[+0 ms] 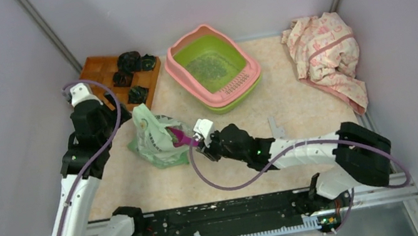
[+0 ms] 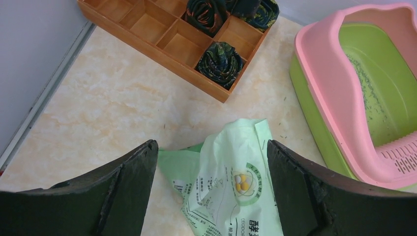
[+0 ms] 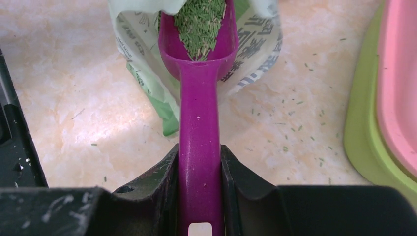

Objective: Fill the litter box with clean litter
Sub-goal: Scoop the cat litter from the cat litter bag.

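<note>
Full load!
Right gripper [image 3: 199, 162] jaws clamp purple scoop [image 3: 199, 113] heaped with litter [image 3: 199, 22] at the bag [image 2: 231, 182]; left gripper [image 2: 211, 145] jaws gape empty.

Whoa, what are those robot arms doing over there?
The right pincer is shut on a purple plastic scoop, full of green litter granules, at the mouth of a pale green printed plastic bag. The left pincer hangs open just over that bag, not gripping it. The lime green plastic litter box with a pink rim stands apart, holding only a thin speckled patch of litter.
</note>
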Robot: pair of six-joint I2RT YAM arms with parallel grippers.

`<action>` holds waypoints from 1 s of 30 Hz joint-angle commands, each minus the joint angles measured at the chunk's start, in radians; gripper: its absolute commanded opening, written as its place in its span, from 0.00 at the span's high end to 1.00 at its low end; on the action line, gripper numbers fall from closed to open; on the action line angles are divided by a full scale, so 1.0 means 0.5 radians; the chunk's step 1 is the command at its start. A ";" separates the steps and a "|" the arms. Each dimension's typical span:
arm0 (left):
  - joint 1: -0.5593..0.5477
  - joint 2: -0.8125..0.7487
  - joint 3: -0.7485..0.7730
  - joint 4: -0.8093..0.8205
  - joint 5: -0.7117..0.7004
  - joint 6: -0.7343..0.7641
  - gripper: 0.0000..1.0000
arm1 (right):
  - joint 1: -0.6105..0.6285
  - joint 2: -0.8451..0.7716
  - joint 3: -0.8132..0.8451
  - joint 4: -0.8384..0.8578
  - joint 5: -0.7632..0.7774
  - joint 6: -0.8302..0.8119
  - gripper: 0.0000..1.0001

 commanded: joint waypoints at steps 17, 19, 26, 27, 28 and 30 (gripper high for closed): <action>-0.010 0.065 0.064 0.082 0.095 -0.010 0.15 | 0.027 -0.907 -0.264 -0.458 0.292 -0.001 1.00; -0.010 0.069 0.059 0.087 0.102 -0.010 0.15 | 0.027 -0.954 -0.226 -0.554 0.306 0.003 1.00; -0.010 0.059 0.046 0.092 0.119 -0.014 0.15 | 0.009 -1.048 -0.164 -0.676 0.301 0.022 1.00; -0.010 0.057 0.044 0.092 0.121 -0.012 0.15 | 0.004 -1.059 -0.165 -0.666 0.294 0.028 1.00; -0.010 0.052 0.043 0.092 0.122 -0.011 0.15 | -0.005 -1.065 -0.171 -0.650 0.290 0.032 1.00; -0.010 0.047 0.038 0.094 0.123 -0.011 0.15 | -0.021 -1.059 -0.181 -0.612 0.277 0.041 1.00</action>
